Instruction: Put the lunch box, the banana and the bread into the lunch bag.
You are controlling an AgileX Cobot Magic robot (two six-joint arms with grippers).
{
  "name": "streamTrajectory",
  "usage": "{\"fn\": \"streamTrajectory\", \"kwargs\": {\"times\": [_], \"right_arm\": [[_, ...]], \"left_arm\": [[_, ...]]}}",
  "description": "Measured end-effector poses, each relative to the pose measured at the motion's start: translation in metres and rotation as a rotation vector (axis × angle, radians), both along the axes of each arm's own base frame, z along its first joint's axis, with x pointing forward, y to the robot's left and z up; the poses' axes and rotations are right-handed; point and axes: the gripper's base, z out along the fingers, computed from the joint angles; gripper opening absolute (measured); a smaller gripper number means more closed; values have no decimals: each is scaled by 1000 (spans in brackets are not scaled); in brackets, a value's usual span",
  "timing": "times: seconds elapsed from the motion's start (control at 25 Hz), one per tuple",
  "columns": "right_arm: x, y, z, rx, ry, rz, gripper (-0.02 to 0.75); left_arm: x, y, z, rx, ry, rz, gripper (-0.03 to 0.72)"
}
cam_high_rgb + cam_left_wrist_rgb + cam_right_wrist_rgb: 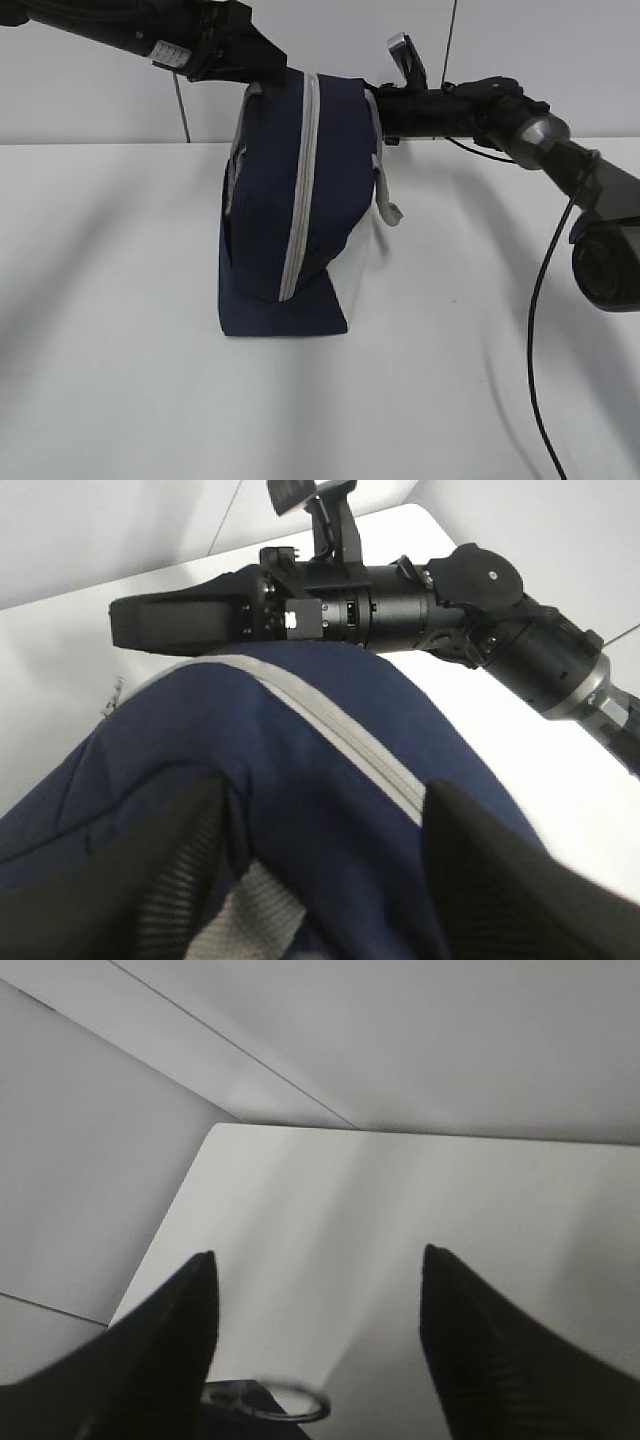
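Note:
The navy lunch bag (290,200) stands upright on the white table, its grey zipper (300,200) closed along the side facing me. My left gripper (255,70) is at the bag's top. In the left wrist view it (328,785) is open, its fingers astride the bag's top (330,810) and a grey handle (250,920). My right gripper (385,100) is at the bag's top right corner. It (318,1253) is open, with the zipper's ring pull (285,1400) low between its fingers, near the left one. The lunch box, banana and bread are hidden or out of view.
The white table (120,330) ends at a pale wall behind. A grey strap (388,195) hangs from the bag's right side. A black cable (540,330) hangs from the right arm at the right. The table's far corner shows in the right wrist view (220,1130).

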Motion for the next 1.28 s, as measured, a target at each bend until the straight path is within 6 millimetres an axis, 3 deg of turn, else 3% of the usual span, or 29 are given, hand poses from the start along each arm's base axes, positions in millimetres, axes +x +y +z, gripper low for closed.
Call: {"fn": "streamTrajectory", "kwargs": {"times": [0.12,0.24,0.68,0.96,1.28], "right_arm": [[0,-1,0,-5,-8,-3,529],[0,-2,1,-51,-26,2,554],[-1,-4,58,-114,-261,-4,559],[-14,-1,72,-108,-246,126,559],[-27,-29,111,-94,-148,134,560]], "left_arm": [[0,0,0,-7,11,7,494],[-1,0,3,-11,9,11,521],[-11,5,17,35,32,30,526],[-13,8,13,85,67,34,520],[-18,15,6,188,154,58,512]]}}
